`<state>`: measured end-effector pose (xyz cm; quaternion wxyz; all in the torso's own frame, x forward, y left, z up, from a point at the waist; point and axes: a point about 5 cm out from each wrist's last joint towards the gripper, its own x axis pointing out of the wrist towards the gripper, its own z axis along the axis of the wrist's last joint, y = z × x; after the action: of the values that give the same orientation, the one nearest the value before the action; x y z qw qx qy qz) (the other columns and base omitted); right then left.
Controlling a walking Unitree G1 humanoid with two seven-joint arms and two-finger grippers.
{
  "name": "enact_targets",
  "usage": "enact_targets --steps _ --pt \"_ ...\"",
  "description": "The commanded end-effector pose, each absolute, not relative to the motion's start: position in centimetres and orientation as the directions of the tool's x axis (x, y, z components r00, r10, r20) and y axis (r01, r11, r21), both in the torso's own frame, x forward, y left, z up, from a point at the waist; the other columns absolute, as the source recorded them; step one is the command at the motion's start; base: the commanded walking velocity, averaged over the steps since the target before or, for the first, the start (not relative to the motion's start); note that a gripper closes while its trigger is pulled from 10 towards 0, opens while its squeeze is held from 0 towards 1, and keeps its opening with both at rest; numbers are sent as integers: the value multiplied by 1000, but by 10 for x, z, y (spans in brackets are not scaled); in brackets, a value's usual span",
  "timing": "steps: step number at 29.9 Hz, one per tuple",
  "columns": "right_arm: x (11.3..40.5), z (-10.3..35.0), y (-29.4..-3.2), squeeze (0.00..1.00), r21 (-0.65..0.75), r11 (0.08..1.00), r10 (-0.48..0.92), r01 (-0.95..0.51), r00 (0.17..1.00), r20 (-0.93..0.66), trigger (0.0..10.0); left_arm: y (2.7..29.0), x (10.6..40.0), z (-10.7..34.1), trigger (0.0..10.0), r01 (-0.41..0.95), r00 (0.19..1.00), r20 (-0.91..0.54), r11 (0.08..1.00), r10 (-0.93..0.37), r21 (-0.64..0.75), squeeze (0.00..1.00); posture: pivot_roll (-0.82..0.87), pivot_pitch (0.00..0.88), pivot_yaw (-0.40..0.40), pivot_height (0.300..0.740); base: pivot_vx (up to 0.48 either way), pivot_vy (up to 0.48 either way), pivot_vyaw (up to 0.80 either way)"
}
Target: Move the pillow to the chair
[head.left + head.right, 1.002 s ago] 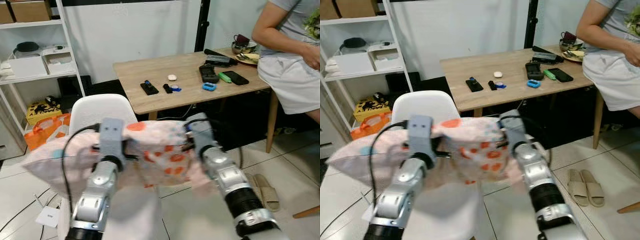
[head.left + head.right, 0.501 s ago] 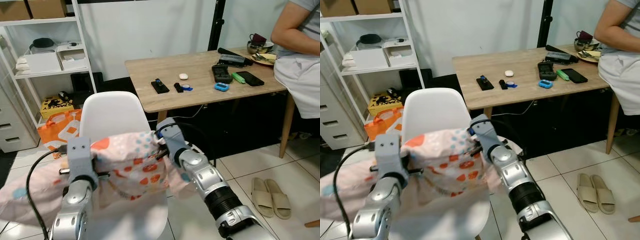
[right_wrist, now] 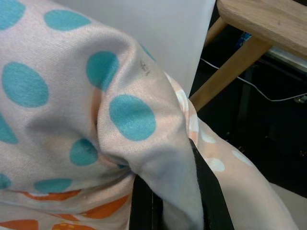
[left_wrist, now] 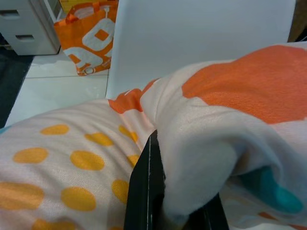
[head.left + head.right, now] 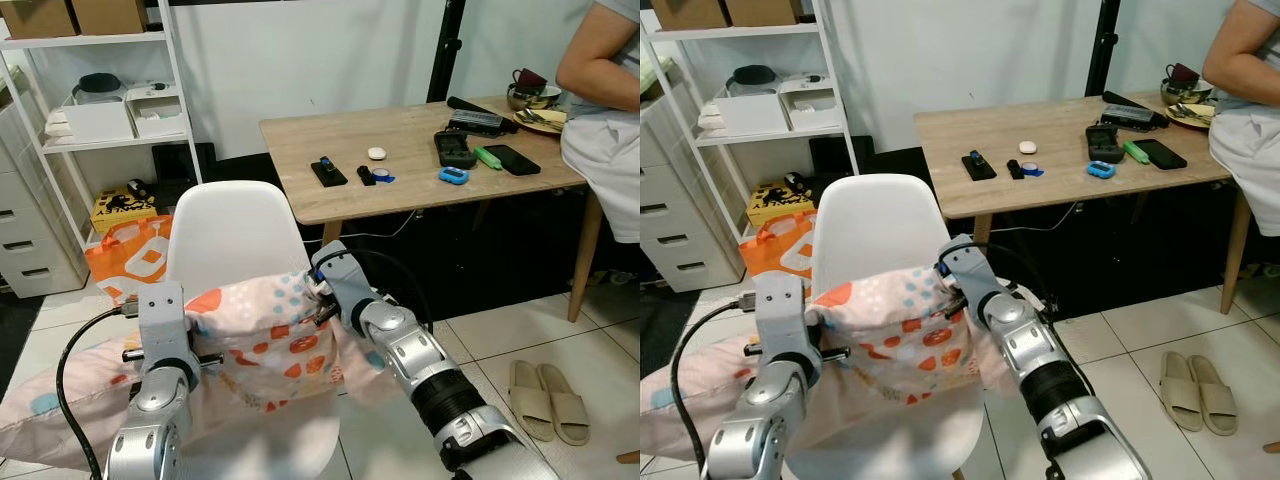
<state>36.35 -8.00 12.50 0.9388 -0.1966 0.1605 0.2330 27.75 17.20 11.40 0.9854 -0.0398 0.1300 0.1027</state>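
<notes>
At about 9 o'clock a white shelf unit (image 5: 110, 100) stands against the wall, with an orange bag (image 5: 130, 260) on the floor below it. The left end effector (image 4: 158, 191) pinches a bunched fold of the pillow (image 5: 250, 350); in the left wrist view both black fingers show, one on each side of the fold. The pillow, pale pink with orange and teal dots, hangs between the two arms over the seat of the white chair (image 5: 232, 235) at 6 o'clock, covering most of that seat; whether it rests on the seat cannot be told. Its far left end droops past the chair and is cut off by the frame edge. The right end effector (image 3: 168, 201) clamps another fold, its fingertips wrapped in fabric. At 1 o'clock the wooden counter (image 5: 420, 195) carries small devices too small to identify. At 3 o'clock a seated person (image 5: 605, 120) is cut off by the frame. Slippers (image 5: 545, 400) lie on the floor at 4 o'clock.
</notes>
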Motion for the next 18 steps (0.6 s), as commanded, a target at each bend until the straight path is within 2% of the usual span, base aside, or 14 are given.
enact_targets --steps 1,9,18 --pt "366 131 -77 0 -311 808 379 -500 846 -376 10000 166 282 134 10000 -181 971 -174 980 165 -79 0 -188 15 12 670 0 0 0" --pt "370 133 -83 0 -356 805 337 -475 860 -384 10000 149 295 152 10000 -115 987 -130 977 93 -178 0 -194 20 15 635 0 0 0" --pt "373 132 -91 0 -381 806 297 -453 866 -402 10000 135 303 159 10000 -47 994 -103 985 30 -168 0 -200 31 21 610 0 0 0"
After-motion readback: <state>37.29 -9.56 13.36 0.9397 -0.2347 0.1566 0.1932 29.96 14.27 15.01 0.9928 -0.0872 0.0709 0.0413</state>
